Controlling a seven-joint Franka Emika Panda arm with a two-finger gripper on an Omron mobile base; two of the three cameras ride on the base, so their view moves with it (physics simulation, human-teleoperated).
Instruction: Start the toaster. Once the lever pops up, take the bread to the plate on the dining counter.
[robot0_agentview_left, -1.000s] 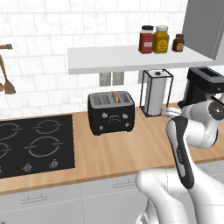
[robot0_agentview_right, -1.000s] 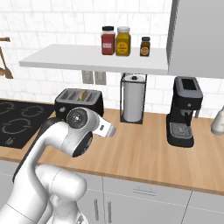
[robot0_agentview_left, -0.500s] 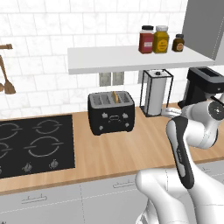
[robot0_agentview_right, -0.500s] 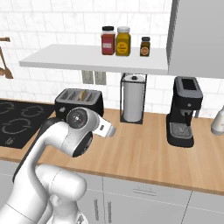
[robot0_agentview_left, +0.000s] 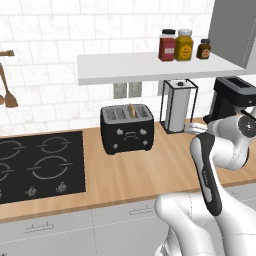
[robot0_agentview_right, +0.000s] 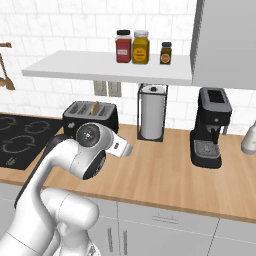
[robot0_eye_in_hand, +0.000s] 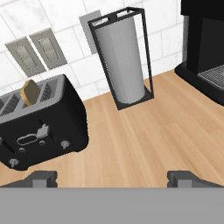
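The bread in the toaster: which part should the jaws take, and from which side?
Probably the top edge of the bread, from straight above. Just that tan edge stands out of a slot of the toaster; the rest sits inside. The slice is thin and upright, so the open jaws would best straddle its flat faces, descending between the slot walls.

The toaster (robot0_agentview_left: 127, 129) was glossy black; the bread (robot0_eye_in_hand: 31, 92) tan; at three o'clock, a white paper roll (robot0_eye_in_hand: 121, 63) in black wire.

No legible text on toaster (robot0_agentview_left: 127, 128) or shelf jars (robot0_agentview_left: 183, 45).
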